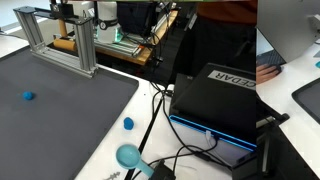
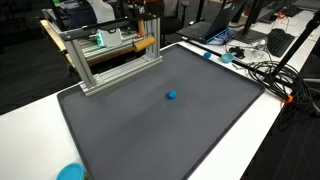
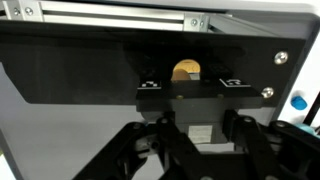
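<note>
Clearance matters most here, I judge: the aluminium frame [image 3: 110,12] spans the top of the wrist view, so any advance should be slow and square to it. The tan wooden end [image 3: 185,68] sits at centre. Just below it is the gripper [image 3: 200,150], jaws apparently spread and holding something. The wrist faces the frame. The arm is just in view at the top edge of both exterior views.

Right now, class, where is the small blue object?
In both exterior views the small blue object lies on the dark mat, apart from the aluminium frame at its far edge.
</note>
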`<act>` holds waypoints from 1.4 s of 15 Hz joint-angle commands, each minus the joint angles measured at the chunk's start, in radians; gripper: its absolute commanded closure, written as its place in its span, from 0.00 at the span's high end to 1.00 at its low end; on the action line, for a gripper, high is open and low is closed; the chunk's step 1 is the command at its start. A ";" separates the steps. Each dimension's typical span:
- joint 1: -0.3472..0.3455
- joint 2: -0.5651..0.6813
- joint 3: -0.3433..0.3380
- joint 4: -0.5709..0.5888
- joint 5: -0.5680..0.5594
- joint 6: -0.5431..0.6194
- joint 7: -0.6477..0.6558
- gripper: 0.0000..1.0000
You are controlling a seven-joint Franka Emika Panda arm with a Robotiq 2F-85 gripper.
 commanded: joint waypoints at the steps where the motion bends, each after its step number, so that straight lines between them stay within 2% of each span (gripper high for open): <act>1: -0.050 0.055 0.082 0.041 -0.052 0.102 0.136 0.22; 4: -0.109 0.152 0.137 0.141 -0.128 0.111 0.250 0.22; 7: -0.146 0.260 0.151 0.276 -0.172 0.072 0.330 0.22; 8: -0.143 0.293 0.144 0.317 -0.161 0.060 0.341 0.22; 9: -0.112 0.318 0.115 0.349 -0.107 0.031 0.297 0.22; 10: -0.117 0.240 0.120 0.246 -0.140 0.085 0.302 0.47; 13: -0.110 0.314 0.112 0.320 -0.134 0.058 0.301 0.47; 14: -0.113 0.332 0.114 0.321 -0.139 0.076 0.312 0.22; 21: -0.106 0.565 0.058 0.466 -0.055 0.157 0.262 0.22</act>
